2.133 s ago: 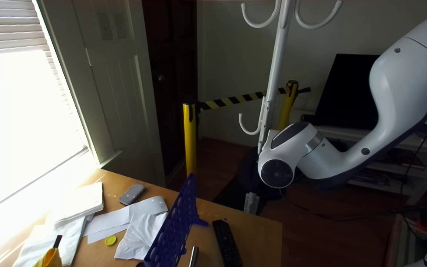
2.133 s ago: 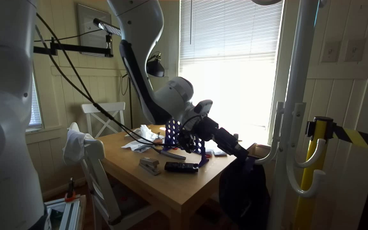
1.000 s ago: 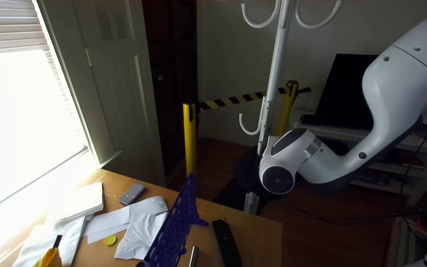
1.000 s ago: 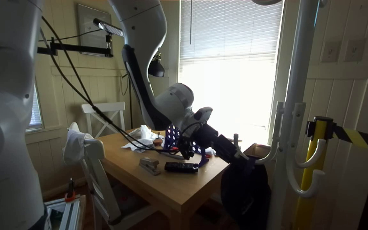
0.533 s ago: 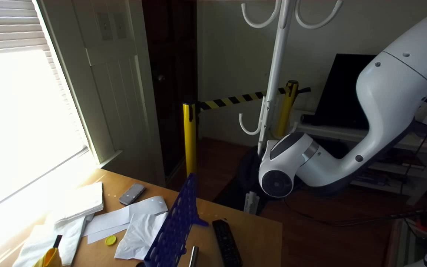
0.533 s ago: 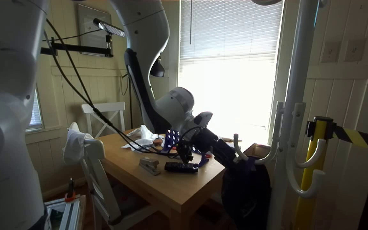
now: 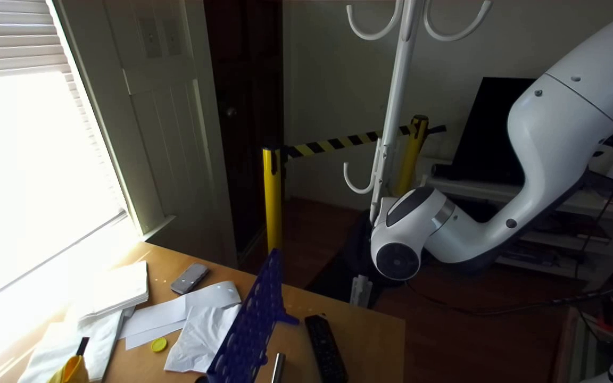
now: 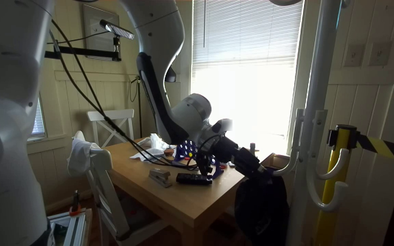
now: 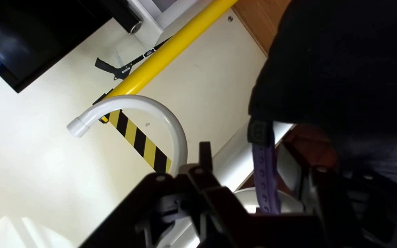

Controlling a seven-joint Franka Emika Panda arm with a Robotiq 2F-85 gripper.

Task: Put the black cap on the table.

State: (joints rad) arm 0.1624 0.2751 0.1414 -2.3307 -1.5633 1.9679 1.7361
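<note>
Gripper (image 9: 261,168) is at the black cap (image 8: 261,210), fingers (image 9: 204,156) spread apart. The cap's purple strap (image 9: 265,179) runs between them in my wrist view; can't tell if either finger touches it. Cap hangs at a lower hook (image 8: 288,168) of the white coat rack (image 8: 320,68), body drooping below the gripper, lower than the top of the wooden table (image 8: 197,200). On the table I've got a black remote (image 8: 194,179), a stapler (image 8: 160,177) just beside it in an exterior view, and a blue perforated panel (image 7: 253,311) standing upright. Crumpled white sheet (image 7: 203,340) and a yellow disc (image 7: 159,344) lie across the panel from the remote. My arm (image 7: 546,138) hides the gripper in an exterior view. A yellow post (image 8: 339,141) shows past the rack. White chair (image 8: 113,198) at the table, pale cloth (image 8: 82,159) draped over its back.
</note>
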